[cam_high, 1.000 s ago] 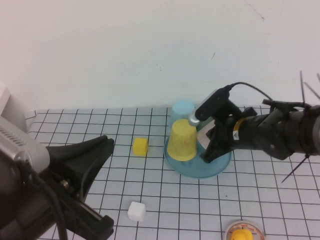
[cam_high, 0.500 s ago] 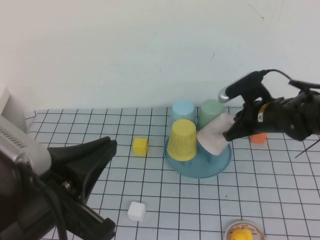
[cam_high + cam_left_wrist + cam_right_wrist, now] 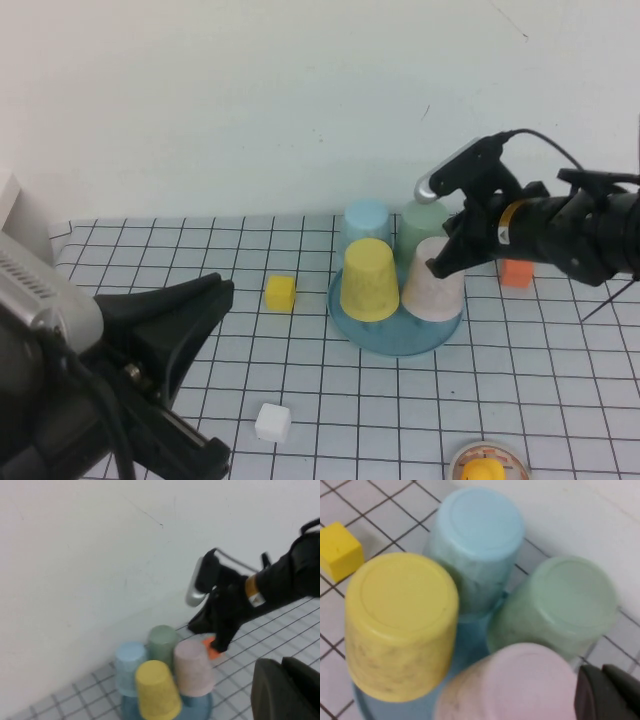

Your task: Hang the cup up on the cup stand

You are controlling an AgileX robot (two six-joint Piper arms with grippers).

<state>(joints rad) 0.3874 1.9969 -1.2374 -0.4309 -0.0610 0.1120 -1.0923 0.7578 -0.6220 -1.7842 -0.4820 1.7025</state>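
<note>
Both arms are matte black; the right end effector (image 3: 447, 262) carries a yellow band, a silver-capped camera and a looping black cable; the left end effector (image 3: 190, 310) adjoins grey ribbed housing.

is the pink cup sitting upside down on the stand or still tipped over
Upside down, near upright: the pink cup sits base up on the cup stand, right claw beside its top.

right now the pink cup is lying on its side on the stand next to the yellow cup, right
Not on its side. In the high view the pink cup stands upside down on the stand, next to the yellow cup. The right hand is at it; the left hand is far off.
</note>
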